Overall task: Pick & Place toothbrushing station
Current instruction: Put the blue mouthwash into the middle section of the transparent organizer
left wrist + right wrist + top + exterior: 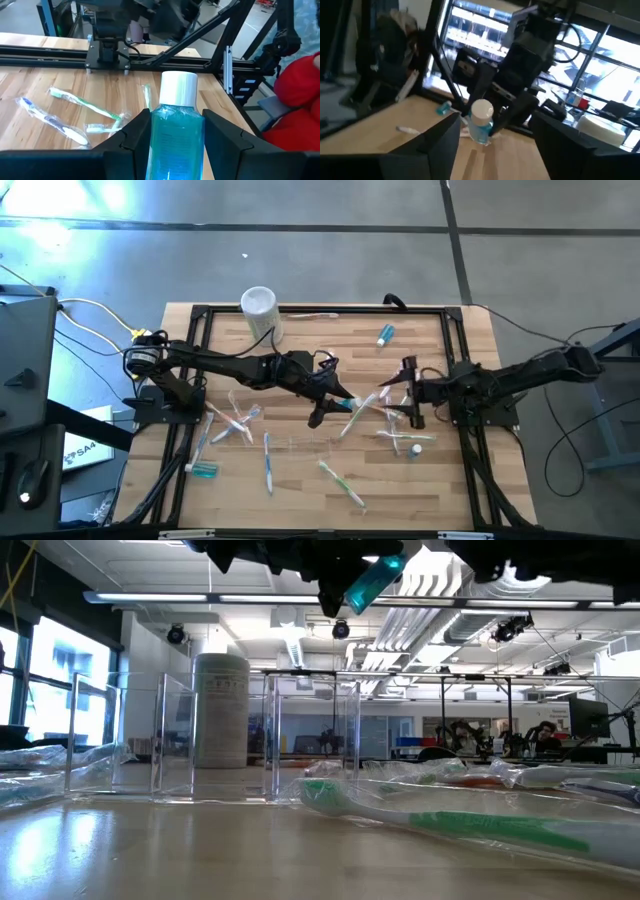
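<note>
At centre frame, your left gripper (335,402) clamps a teal mouthwash bottle (176,135) aloft, likely carrying it to the clear organizer (250,735); the right gripper (410,395) is moving, open.

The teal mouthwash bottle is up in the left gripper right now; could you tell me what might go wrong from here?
The left gripper holds the teal mouthwash bottle above the table, apparently by its lower body, so it might slip or tilt on release. Below it, toothbrushes lie scattered around the clear plastic cup, so a descent could knock them. The right gripper is moving close by, so the arms could clash.
</note>
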`<state>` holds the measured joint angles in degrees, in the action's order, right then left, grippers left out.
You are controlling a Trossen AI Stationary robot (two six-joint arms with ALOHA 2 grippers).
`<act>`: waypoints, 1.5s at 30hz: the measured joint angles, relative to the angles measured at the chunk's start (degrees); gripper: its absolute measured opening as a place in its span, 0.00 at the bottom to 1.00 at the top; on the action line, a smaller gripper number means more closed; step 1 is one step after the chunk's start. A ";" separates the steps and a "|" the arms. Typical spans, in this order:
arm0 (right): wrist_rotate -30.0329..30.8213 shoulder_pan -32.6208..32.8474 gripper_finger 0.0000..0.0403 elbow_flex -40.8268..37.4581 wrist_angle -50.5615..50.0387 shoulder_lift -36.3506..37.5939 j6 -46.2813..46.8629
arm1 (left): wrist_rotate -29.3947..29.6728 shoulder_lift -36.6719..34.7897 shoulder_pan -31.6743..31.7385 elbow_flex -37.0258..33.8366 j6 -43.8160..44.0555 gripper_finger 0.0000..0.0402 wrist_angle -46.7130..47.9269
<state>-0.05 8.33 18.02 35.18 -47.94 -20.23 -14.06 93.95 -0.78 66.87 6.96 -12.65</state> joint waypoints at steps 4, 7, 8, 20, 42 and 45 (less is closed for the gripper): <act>6.63 2.67 0.58 5.46 -2.24 -7.99 -6.31 | -1.24 -0.02 0.00 0.00 0.86 0.35 0.00; 10.29 4.39 0.57 9.22 -2.16 -13.48 -9.15 | -1.51 -0.03 0.00 0.00 1.07 0.35 0.99; 11.94 5.04 0.57 10.33 -3.03 -14.90 -9.41 | -1.80 -0.07 0.00 0.00 1.17 0.35 1.79; 21.51 9.17 0.57 22.02 -21.22 -25.31 -8.47 | -1.93 -0.09 -0.02 0.09 4.63 0.35 5.80; 22.86 11.88 0.57 22.82 -21.26 -26.98 -19.79 | -2.17 -0.09 0.02 0.09 15.61 0.35 9.84; 21.73 11.92 0.57 22.82 -19.87 -28.24 -20.57 | -2.34 -0.04 0.02 0.02 15.85 0.35 10.05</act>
<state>21.68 20.25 40.84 15.31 -76.18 -40.80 -16.40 93.92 -0.75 66.89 22.81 -2.60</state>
